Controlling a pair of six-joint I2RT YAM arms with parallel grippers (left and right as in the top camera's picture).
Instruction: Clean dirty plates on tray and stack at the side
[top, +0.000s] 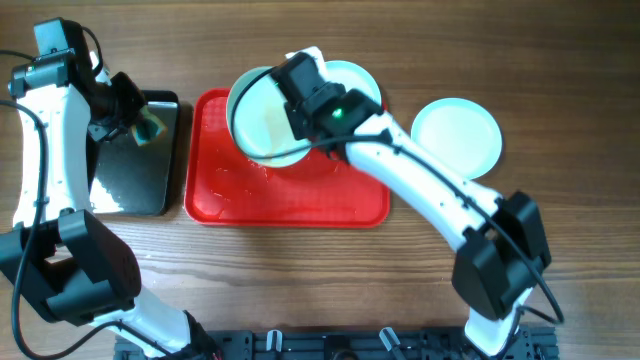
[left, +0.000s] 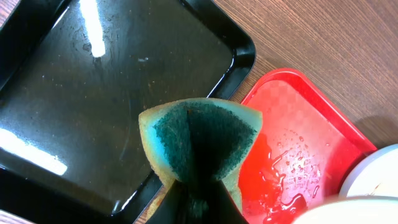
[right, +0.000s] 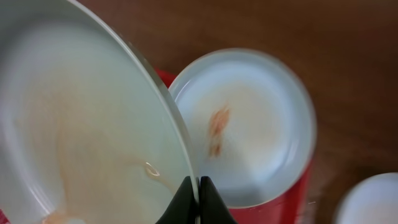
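Currently the right tool (right: 199, 200) is clamped on the rim of a round pale mint-white plate (right: 81, 124), tilting it above the large red plastic tray (top: 300, 200), likely for scrubbing. The left tool (left: 199, 202) pinches a green-and-yellow sponge (left: 199, 140) over the glossy black tray (left: 93, 93) edge. A smeared second plate (right: 249, 124) sits on the red tray; a third plate (top: 457, 135) lies aside on the wooden tabletop (top: 560, 80).

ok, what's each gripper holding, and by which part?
Right gripper: shut on the rim of a smeared plate, tilted above the red tray. Left gripper: shut on a green-faced sponge, pinched at one edge so it folds.
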